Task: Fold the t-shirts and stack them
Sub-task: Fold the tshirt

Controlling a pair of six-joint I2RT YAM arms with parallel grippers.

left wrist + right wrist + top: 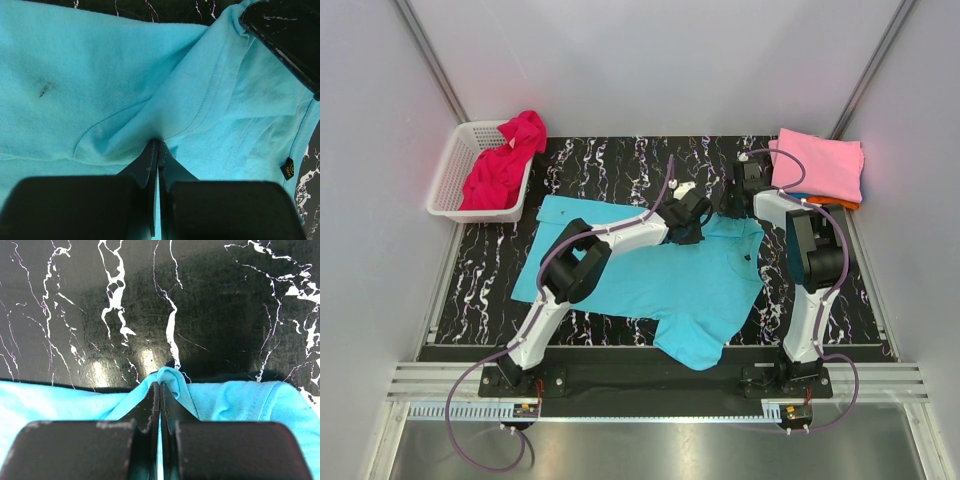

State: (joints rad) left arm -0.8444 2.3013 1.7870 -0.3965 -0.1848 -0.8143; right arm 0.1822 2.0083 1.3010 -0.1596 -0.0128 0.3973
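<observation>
Top external view showed a turquoise-cyan short-sleeved cloth t-shirt [650, 280] spread flat on the black, white-veined table [610, 160], a folded light pink t-shirt [820, 165] stacked on an orange one [842, 204] at the far right corner, and a magenta-red shirt [505, 160] heaped in a white plastic lattice basket [447, 185] at far left. The left gripper [158, 142] was pressed together, pinching a raised ridge of turquoise cloth. The right gripper [160, 384] likewise pinched that shirt's far edge.
</observation>
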